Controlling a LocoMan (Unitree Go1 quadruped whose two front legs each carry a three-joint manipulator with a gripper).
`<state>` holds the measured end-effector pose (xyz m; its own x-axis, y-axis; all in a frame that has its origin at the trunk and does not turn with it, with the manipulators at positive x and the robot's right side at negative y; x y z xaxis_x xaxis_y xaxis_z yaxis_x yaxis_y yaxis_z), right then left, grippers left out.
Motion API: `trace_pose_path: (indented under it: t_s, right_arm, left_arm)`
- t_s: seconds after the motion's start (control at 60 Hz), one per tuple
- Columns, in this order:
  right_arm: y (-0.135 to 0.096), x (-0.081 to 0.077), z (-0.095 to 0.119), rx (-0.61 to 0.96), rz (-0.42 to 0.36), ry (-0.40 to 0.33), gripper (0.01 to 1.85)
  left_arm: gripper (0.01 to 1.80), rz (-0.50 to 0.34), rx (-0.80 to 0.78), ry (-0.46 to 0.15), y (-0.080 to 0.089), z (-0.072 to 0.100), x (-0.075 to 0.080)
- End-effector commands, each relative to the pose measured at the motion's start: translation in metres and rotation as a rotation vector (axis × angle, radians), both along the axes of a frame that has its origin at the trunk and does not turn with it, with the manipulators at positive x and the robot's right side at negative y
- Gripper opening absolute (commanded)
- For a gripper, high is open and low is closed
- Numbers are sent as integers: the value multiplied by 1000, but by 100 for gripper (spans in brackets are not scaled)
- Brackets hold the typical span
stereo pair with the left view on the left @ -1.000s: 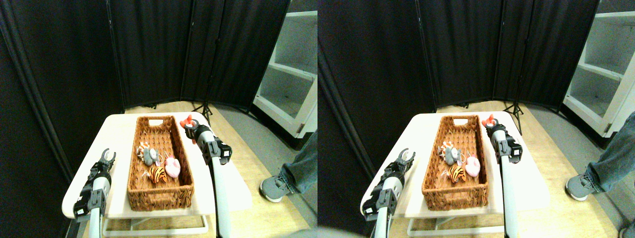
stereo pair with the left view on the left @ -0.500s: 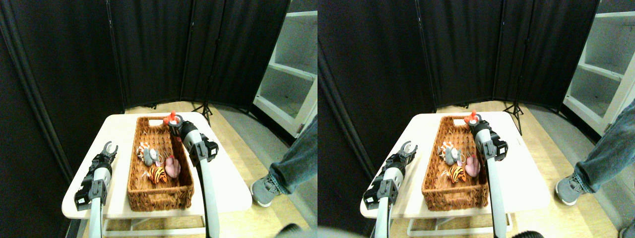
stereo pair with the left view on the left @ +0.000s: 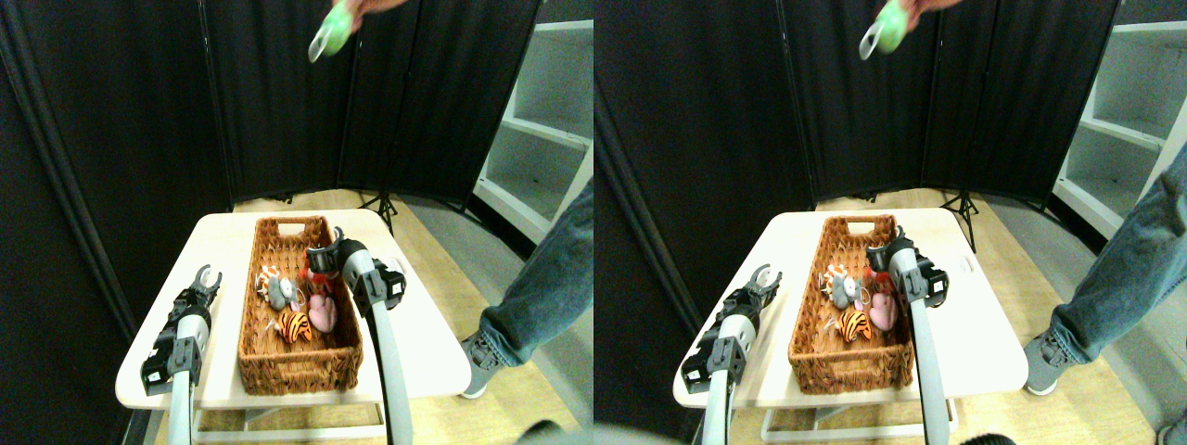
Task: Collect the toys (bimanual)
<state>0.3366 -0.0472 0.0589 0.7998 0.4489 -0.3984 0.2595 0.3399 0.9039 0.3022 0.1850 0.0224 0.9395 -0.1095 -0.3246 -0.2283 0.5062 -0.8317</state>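
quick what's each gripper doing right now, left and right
Left gripper: open, empty, above the table beside the basket.
Right gripper: over the basket, red toy at its tip; jaw state cannot be told.

Green toy (stereo pair with the left view on the left: 334, 31) at top edge motion-blurred, person's hand (stereo pair with the left view on the left: 371, 5) cut off. Red toy (stereo pair with the left view on the left: 322, 267) mostly hidden behind right gripper (stereo pair with the left view on the left: 320, 255).

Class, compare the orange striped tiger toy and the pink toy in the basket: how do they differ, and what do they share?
The tiger toy is orange with black stripes; the pink toy is plain. The tiger toy lies nearer the basket's middle line, the pink toy against its right wall. Both are small plush toys, side by side in the near half.
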Motion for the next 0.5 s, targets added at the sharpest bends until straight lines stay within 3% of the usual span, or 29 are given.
trace_pose_path:
  t_s: [0.017,0.217,0.267,0.283,0.3,0.317,0.333,0.35,0.4,0.5]
  right_arm:
    - [-2,3,2,-4,6,-36,90]
    - [-9,0,8,25,-41,-51,82]
    - [-13,0,10,-1,-67,-95,60]
    - [-13,0,10,-1,-67,-95,60]
    - [-17,-1,14,10,-96,-115,37]
    - [-17,-1,14,10,-96,-115,37]
    - [-22,-1,16,21,-119,-135,19]
    - [-24,-1,16,21,-132,-141,14]
    - [-30,-2,19,-26,-165,-193,1]
    - [-48,1,24,-30,-204,-230,1]
  left_arm:
    - [14,-2,-6,-40,-1,4,4]
    - [15,1,-26,-37,-4,6,3]
    - [14,-5,-12,-42,-4,6,3]
    - [14,-5,-12,-42,-4,6,3]
    - [14,-7,-16,-40,-4,7,3]
    - [14,-7,-16,-40,-4,7,3]
    - [15,-9,-22,-39,-4,7,3]
    - [15,-11,-22,-40,-3,7,3]
    - [15,-17,-21,-43,-3,8,4]
    - [17,-21,-30,-42,-4,12,5]
